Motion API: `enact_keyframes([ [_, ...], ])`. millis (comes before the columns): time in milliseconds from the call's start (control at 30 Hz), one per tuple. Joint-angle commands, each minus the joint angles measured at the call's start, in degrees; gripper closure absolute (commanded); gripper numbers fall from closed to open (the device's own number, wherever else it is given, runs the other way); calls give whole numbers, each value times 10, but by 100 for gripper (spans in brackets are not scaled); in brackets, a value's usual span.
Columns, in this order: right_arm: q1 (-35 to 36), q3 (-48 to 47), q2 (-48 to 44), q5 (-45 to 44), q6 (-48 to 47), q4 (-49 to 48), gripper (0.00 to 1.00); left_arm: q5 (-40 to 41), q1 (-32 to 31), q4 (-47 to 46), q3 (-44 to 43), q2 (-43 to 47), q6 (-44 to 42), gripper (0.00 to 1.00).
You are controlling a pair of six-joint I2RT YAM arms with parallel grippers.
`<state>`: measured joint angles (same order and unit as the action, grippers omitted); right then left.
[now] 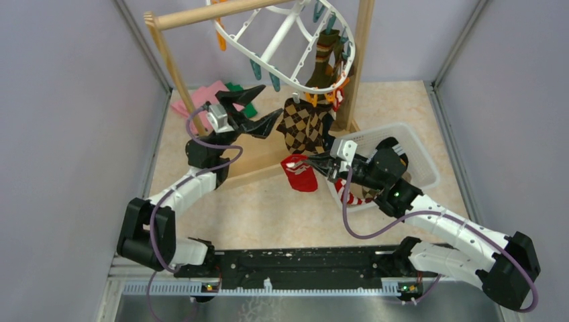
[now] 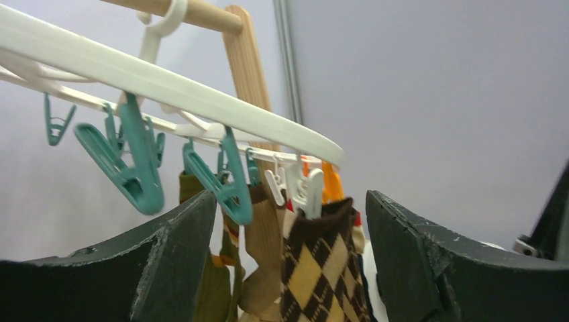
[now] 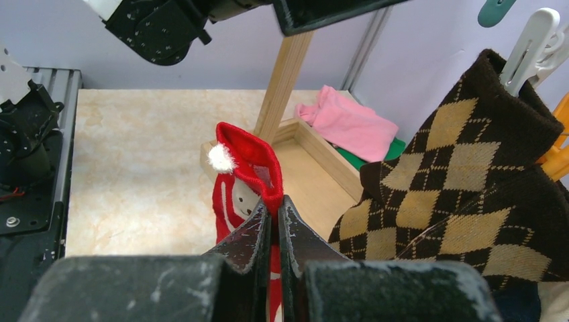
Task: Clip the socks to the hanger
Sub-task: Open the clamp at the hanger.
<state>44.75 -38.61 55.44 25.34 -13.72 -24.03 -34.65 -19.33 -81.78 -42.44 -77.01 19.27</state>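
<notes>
No legible text, labels, brands or numbers in any view (white marks on red sock (image 3: 245, 161) can't be read).

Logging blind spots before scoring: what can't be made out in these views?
- Top view: the hanger runs off the top edge, so its clips cannot be counted.
- Top view: the right arm covers much of the basket; what it holds is mostly hidden.
- Right wrist: the right tool hides the lower part of the red sock.
- Left wrist: the argyle sock is cut off by the bottom edge.
</notes>
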Motion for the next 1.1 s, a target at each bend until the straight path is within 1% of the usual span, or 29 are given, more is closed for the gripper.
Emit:
enact_keyframes([
  [0,-3,3,-16,6,5,-22,100,47,-3,64,-56,-7,-27,13],
  [100,-3,4,-19,5,5,-22,100,63,-4,109,-75,-6,-32,15],
  [233,-3,4,-18,4,5,-23,100,64,-4,136,-93,-11,-23,17],
  [433,-3,5,-17,5,5,-24,100,61,-8,148,-115,-28,-6,18],
  [700,-4,6,-25,1,4,-20,100,92,-12,168,-136,-44,-15,23],
  [1067,-3,6,-27,1,4,-22,100,97,-11,214,-174,-49,-13,26],
])
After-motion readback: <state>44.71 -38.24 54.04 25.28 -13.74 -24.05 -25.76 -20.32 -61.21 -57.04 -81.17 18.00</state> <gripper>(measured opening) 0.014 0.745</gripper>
